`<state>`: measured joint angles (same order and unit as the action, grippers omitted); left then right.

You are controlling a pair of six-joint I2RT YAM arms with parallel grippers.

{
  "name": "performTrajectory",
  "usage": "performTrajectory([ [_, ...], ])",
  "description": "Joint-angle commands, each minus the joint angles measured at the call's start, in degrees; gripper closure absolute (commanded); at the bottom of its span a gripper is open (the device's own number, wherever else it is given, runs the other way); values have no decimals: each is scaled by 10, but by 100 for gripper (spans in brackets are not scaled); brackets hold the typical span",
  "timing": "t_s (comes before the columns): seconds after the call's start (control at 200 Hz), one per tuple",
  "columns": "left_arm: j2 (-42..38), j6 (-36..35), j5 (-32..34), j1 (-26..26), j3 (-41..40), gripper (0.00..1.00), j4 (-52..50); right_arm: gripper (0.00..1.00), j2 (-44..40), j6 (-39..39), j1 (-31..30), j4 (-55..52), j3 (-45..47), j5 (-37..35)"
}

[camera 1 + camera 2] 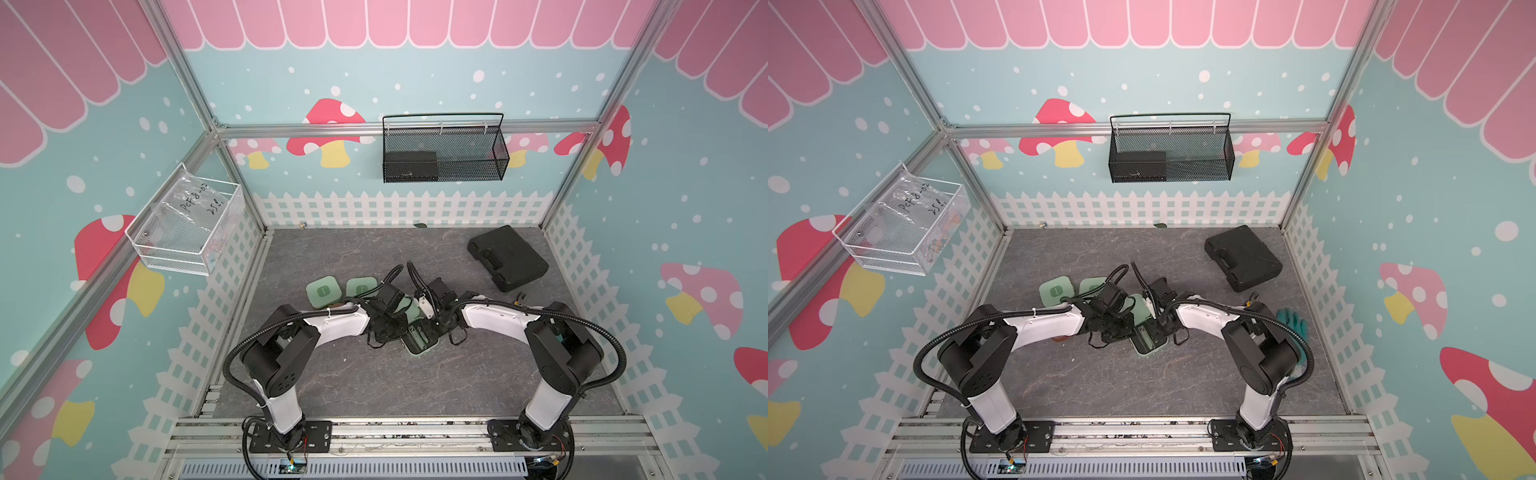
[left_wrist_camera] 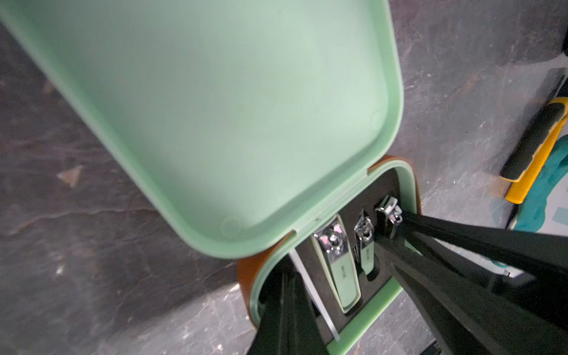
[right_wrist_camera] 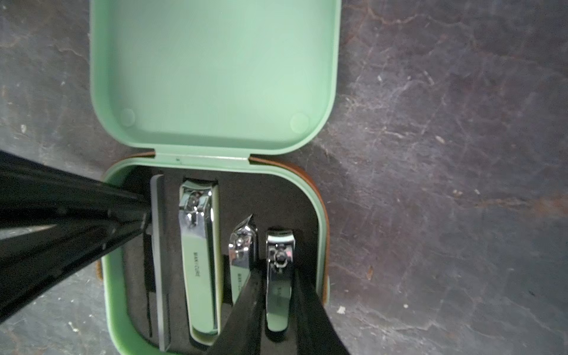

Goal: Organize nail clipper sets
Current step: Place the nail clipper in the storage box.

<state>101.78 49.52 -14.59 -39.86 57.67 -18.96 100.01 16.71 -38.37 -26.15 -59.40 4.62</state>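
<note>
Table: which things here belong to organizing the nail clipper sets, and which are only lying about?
Belong: open mint case, large clipper, small clipper, two closed mint cases, brown case.
Lying about: black tool case, yellow-handled pliers, teal glove.

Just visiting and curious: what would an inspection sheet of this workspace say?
Surface: grey mat, green scrap at back.
Job's things: open mint case, clippers and file slotted, brown edge under its base; two closed mint cases behind.
Clutter: black tool case, pliers, teal glove.
Grippers: left gripper jaws shut beside the file; right gripper jaws parted astride the small clipper.
Cables: black hoses looped along both arms.
Surroundings: black mesh basket, white wire basket on walls.
</note>
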Motion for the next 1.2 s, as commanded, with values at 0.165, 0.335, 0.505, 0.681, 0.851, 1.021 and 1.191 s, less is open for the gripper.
performTrajectory([
  [0.165,5,5,15,6,0,100,-26,78,-25,-11,-5,-109,-13,-2],
  [0.335,8,3,12,6,3,100,-27,78,-36,-14,-4,-113,-38,6],
  [0.505,9,3,11,5,5,100,-27,86,-31,-14,-3,-79,-61,7],
  [0.681,9,3,11,5,5,100,-27,92,2,-18,3,-37,-81,28],
  [0.851,6,4,12,6,3,100,-27,94,34,-18,7,-21,-87,32],
  [1.021,8,3,11,6,2,100,-27,95,52,-16,12,-4,-82,34],
  [1.191,9,3,11,6,2,100,-26,96,57,-8,14,14,-59,39],
])
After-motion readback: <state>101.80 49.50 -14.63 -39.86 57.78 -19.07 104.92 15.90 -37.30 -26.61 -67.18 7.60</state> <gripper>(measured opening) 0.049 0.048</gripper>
